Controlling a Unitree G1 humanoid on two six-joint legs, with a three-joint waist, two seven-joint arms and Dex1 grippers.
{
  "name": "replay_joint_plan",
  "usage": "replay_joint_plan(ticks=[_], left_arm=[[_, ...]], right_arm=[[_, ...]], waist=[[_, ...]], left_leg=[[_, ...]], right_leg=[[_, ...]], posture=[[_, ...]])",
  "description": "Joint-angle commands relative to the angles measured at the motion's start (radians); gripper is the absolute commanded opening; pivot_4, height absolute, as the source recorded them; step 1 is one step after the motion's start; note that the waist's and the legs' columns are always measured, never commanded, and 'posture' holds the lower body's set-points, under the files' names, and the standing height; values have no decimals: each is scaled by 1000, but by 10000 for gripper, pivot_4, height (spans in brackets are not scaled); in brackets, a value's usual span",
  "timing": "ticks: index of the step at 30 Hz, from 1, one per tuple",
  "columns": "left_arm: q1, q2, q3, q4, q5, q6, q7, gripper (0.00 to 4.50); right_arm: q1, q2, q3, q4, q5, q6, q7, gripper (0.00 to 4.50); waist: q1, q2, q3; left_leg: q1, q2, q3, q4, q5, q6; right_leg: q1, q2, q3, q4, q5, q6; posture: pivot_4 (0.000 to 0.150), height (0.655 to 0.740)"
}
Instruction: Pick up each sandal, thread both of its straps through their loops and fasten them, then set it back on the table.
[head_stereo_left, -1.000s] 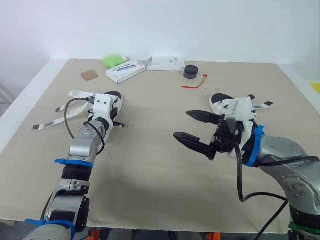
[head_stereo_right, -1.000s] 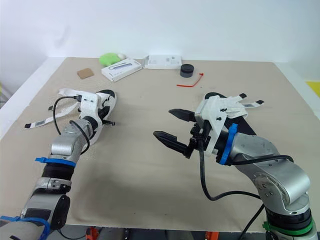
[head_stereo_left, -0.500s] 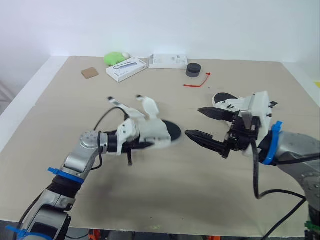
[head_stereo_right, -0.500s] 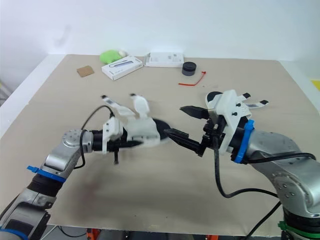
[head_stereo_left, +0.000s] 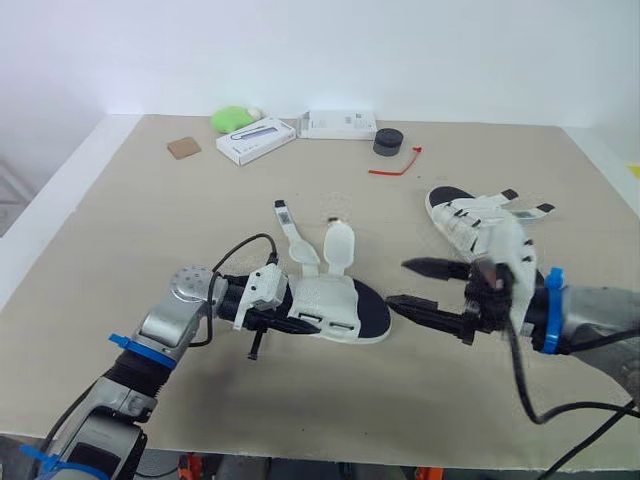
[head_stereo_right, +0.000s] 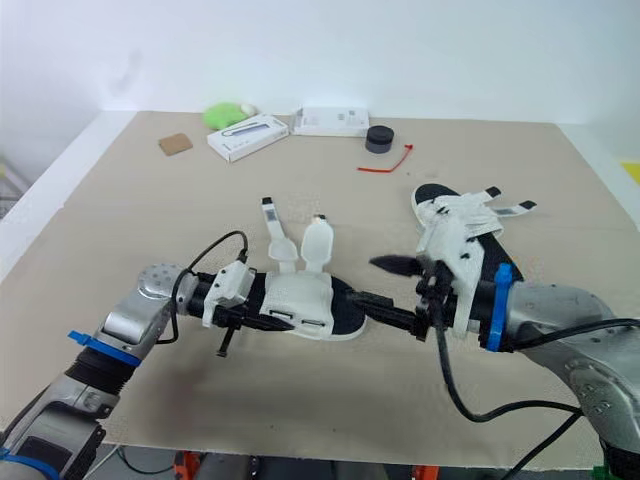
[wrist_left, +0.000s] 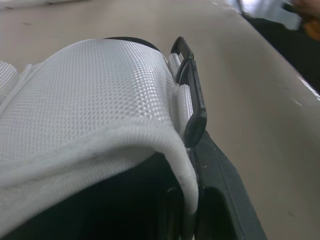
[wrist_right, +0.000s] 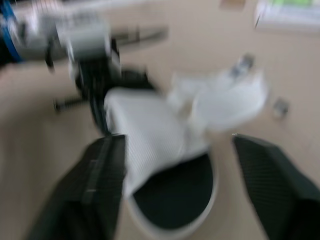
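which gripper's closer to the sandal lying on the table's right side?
Right. The right gripper, open, is just in front of the table sandal, on the robot's side. The left gripper is farther off to its left, shut on the other sandal.
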Motion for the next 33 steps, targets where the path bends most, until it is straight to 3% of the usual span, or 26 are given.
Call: replay_joint_plan(ticks=[1,5,6,16,33], left_arm=[[28,-11,-21,-3,22,15,27,0],[35,-19,-28,-7,25,32,29,0],[35,-24,-26,-10,21,43,34,0],[26,-57,-29,-35,13,117,59,0],[-64,-159,-38,130,38,0,-21,0]], right_arm=[[-1,-12,12,12,-43,-51,65,19199],[-40,-20,158,96,-180,-129,166,1084],[-68,-10,202,132,-215,-150,186,396],[-292,71,460,469,-464,-318,402,396],[-413,229,523,635,-560,-383,542,396]], waist=[[0,1,0],[1,1,-1],[0,1,-1],[1,3,-1],[2,4,-1]], left_leg=[[0,0,0,0,0,0],[1,0,1,0,1,1],[1,0,1,0,2,1],[1,0,2,0,3,0],[1,-2,1,0,5,-1]], right_leg=[[0,0,0,0,0,0],[0,0,1,0,2,2],[0,0,1,0,2,2],[0,-1,1,0,3,2],[1,-2,1,0,4,3]], posture=[[1500,7400],[1500,7400],[1500,7400],[1500,7400],[1500,7400]])
